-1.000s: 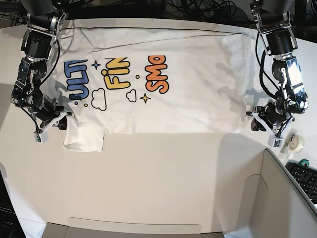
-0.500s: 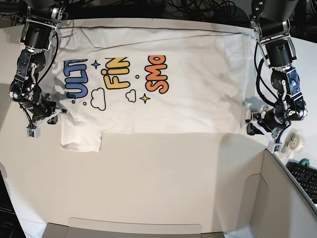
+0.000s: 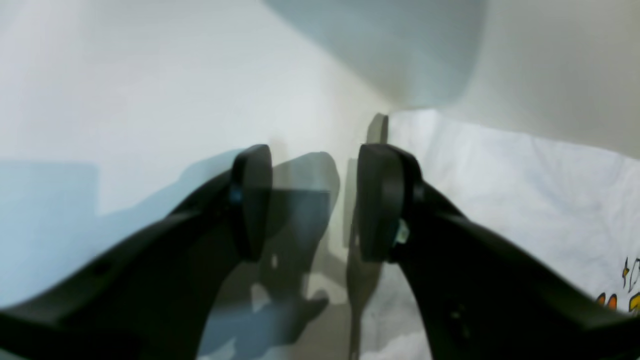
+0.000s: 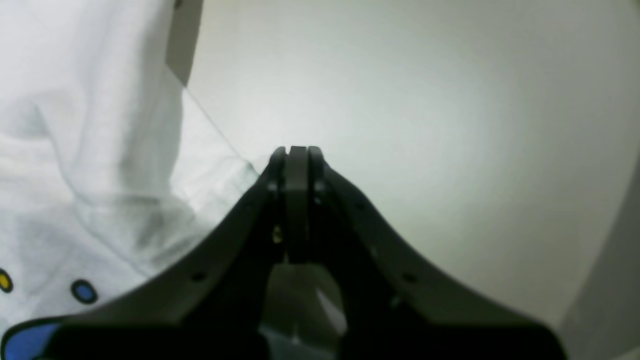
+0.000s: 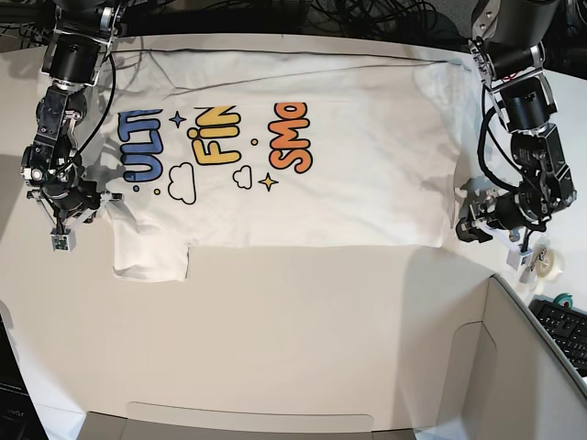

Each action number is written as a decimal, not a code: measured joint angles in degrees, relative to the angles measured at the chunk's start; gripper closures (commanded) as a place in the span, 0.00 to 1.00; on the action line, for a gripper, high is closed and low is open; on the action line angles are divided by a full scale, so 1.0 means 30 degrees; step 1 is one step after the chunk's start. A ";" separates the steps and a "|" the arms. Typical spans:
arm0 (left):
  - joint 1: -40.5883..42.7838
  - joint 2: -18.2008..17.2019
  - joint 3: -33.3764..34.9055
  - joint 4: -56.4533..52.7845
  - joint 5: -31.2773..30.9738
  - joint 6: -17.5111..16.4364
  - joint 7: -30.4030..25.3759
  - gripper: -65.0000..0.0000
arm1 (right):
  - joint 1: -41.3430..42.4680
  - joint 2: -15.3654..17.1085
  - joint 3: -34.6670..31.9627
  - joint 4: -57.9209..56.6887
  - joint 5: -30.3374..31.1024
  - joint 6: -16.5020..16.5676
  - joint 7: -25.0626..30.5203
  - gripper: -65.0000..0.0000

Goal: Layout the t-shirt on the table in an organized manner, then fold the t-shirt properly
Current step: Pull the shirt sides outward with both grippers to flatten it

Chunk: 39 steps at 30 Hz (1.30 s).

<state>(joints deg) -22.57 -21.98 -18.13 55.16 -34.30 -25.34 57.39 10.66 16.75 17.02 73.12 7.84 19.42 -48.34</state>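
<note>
The white t-shirt (image 5: 303, 156) lies spread flat, print up, across the far half of the white table (image 5: 303, 321), with one sleeve (image 5: 151, 261) sticking out at its near left. My right gripper (image 5: 92, 203) is shut and empty just off the shirt's left edge; in the right wrist view (image 4: 297, 155) its jaws are pressed together over bare table, with the shirt (image 4: 75, 125) to the left. My left gripper (image 5: 472, 225) is at the shirt's near right corner; in the left wrist view (image 3: 315, 200) it is open and empty, with the shirt's edge (image 3: 500, 200) beside the right finger.
Grey-white box panels (image 5: 523, 367) stand at the near right and along the front. A tape roll (image 5: 548, 263) and a keyboard (image 5: 569, 335) lie at the right edge. Dark cables run behind the table's far edge.
My right gripper has moved up and left, away from the sleeve, which now lies flat. My left gripper has stayed close to the shirt's near right corner.
</note>
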 measured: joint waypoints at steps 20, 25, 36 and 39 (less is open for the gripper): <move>-0.0058 0.0000 -0.0007 0.0000 -0.0860 0.0000 0.1749 0.51 | 0.0036 0.0109 0.0051 -0.0124 0.1231 -0.0066 -0.0153 1.00; -0.0044 0.0015 0.0000 0.0000 -0.2499 -0.0007 0.2907 0.47 | 0.0036 0.0058 0.0095 -0.0124 0.1231 -0.0073 -0.0146 1.00; -0.0393 0.0000 0.0007 -0.1326 -0.3781 -0.0087 0.2747 0.47 | -0.0007 0.0058 0.0080 -0.0124 0.1231 -0.0073 -0.0007 1.00; -0.0641 0.0240 0.0022 -0.1443 -0.3446 -0.0066 0.2441 0.48 | -0.0015 0.0051 0.0080 -0.0131 0.1224 -0.0073 -0.0015 1.00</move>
<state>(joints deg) -24.49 -21.26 -18.06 50.83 -44.64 -25.54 64.71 10.61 16.91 17.26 72.73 11.51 19.20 -48.38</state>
